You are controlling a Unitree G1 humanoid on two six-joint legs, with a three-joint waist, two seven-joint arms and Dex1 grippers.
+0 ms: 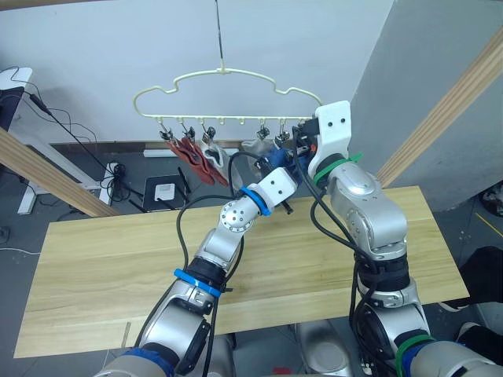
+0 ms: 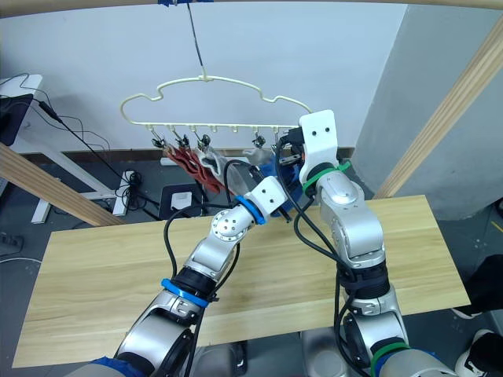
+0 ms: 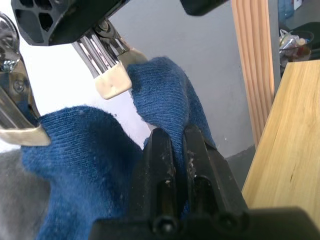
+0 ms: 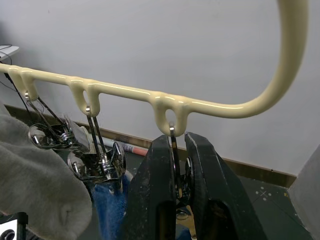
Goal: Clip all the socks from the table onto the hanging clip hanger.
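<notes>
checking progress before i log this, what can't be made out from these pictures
- Whether the last blue sock is clipped yet: in the head views both arms cover that end of the clip hanger.
- The clip's mouth in the right wrist view: the right hand is shut on the clip, hiding its lower end.
- How many socks hang: red socks and a grey sock overlap; the grey one is cut off by the edge.

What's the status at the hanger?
Left claw shut on blue sock. Right claw pinching last clip on clip hanger. Table bare; nothing blocking.
</notes>
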